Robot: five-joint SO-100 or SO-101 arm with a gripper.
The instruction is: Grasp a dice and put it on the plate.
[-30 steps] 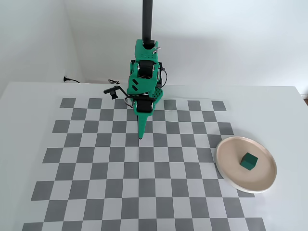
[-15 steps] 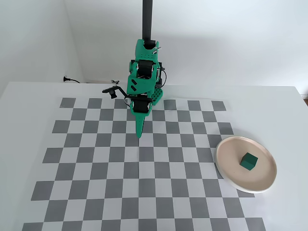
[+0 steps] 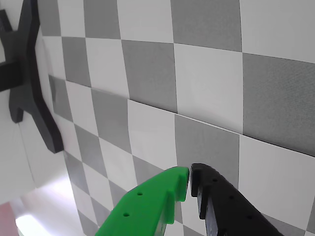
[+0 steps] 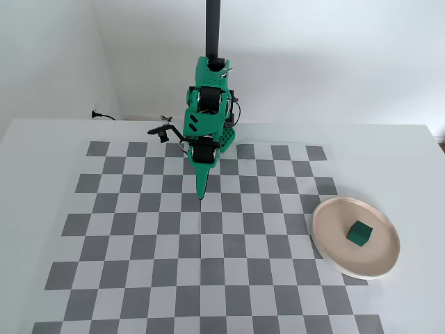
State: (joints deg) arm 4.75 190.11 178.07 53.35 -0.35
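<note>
In the fixed view the dark green dice [image 4: 359,233] sits on the pale beige plate [image 4: 332,252] at the right edge of the checkerboard. My gripper [image 4: 202,193] hangs over the board's upper middle, far left of the plate, pointing down at a slant. In the wrist view the green finger and the black finger of my gripper [image 3: 190,173] meet at their tips with nothing between them. The dice and the plate are out of the wrist view.
A grey and white checkerboard mat [image 4: 139,278] covers the white table. A black post [image 4: 213,28] rises behind the arm's base. A black stand foot [image 3: 29,83] shows at the left of the wrist view. A cable [image 4: 104,116] lies at the back left.
</note>
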